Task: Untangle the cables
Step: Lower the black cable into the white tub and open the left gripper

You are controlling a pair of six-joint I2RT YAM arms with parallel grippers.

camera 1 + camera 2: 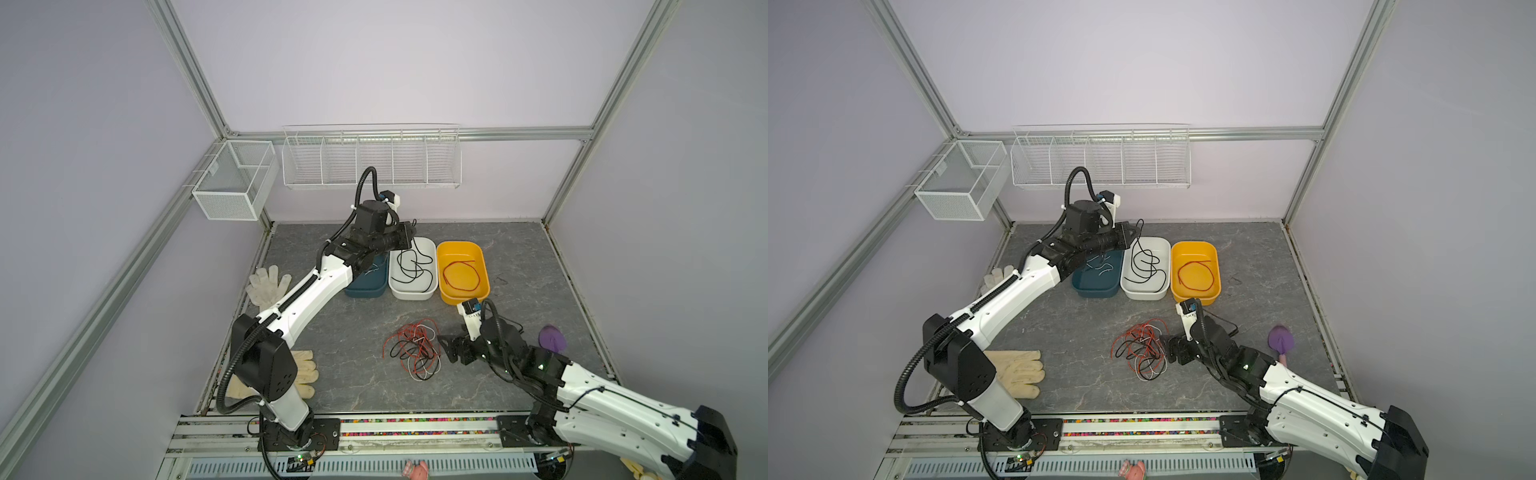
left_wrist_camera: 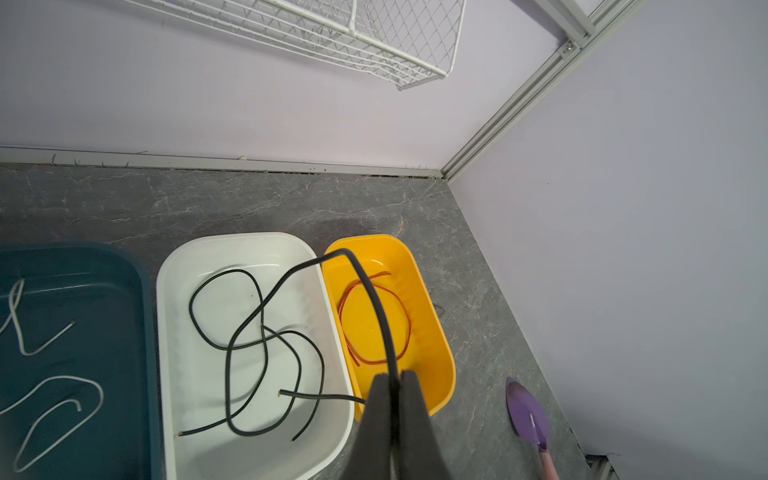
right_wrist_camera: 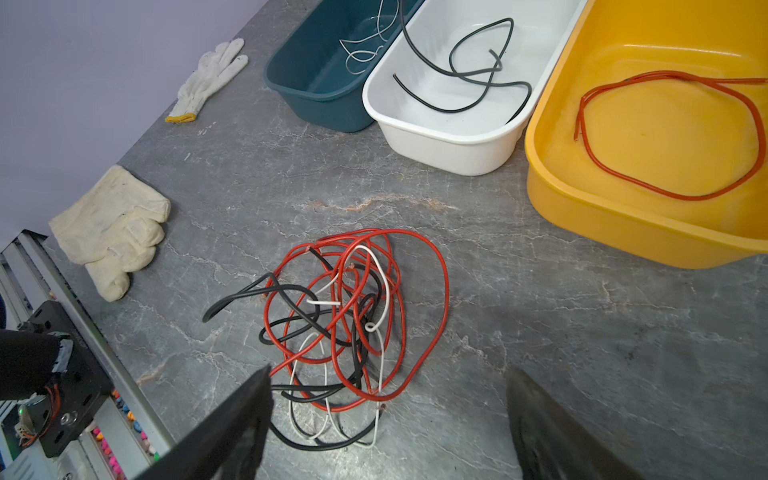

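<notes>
**sorting stage, both top views.** three trays stand in a row at the far middle of the grey tabletop (image 1: 332, 332). with the white tray (image 1: 413, 295) as centre, the teal tray (image 1: 365, 291) stands just beside it at 9 o'clock and the yellow tray (image 1: 462, 297) just beside it at 3 o'clock. the tangle of cables (image 1: 413, 349), with red, black and white strands looped through one another, lies on the tabletop at 6 o'clock of the white tray, apart from all three trays.

**left gripper** (image 2: 394, 380): fingers pressed together, pinching one black cable (image 2: 301, 267) above the far part of the white tray. the strand arches up from the grip and drops into the white tray, where its lower run lies among other loose black loops.

**right gripper** (image 3: 388, 370): fingers spread wide, at 3 o'clock of the tangle in the top views. in the right wrist view they straddle the tangle's near edge. nothing is pinched, and whether a finger touches a strand cannot be told.

**sorted strands:** a red cable (image 3: 688, 199) lies coiled in one ring in the yellow tray. white cables (image 2: 52, 338) lie loose in the teal tray.

**bystanders:** a knit glove (image 1: 266, 286) lies at 9 o'clock of the teal tray, a cream glove (image 1: 305, 370) at 9 o'clock of the tangle, and a purple trowel (image 1: 552, 338) at 3 o'clock of the right gripper.
</notes>
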